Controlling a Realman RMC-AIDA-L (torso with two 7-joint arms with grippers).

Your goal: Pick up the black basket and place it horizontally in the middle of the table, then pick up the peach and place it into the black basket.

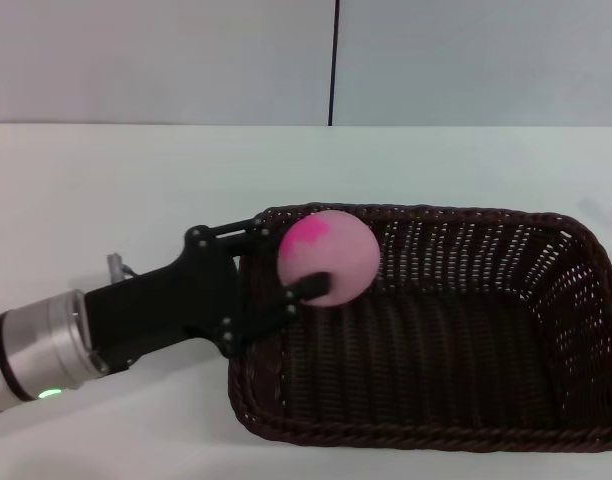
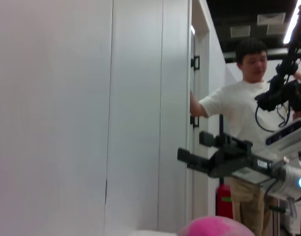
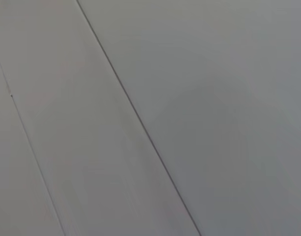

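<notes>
One claw, our left claw (image 1: 296,265), releases the peach (image 1: 329,256) over the black basket (image 1: 436,350) on the tabletop (image 1: 86,200).

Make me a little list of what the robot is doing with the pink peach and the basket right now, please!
peach: pale pink with a magenta blotch, above the basket's left end
left gripper: opening to release the peach, reaching in from the left over the rim
black basket: dark woven wicker, lying lengthwise across the white table, nothing resting on its floor
peach in basket: not yet, it is in the fingers
right gripper: not in the head view; seen raised in the left wrist view
person: in a white shirt, in the background
</notes>
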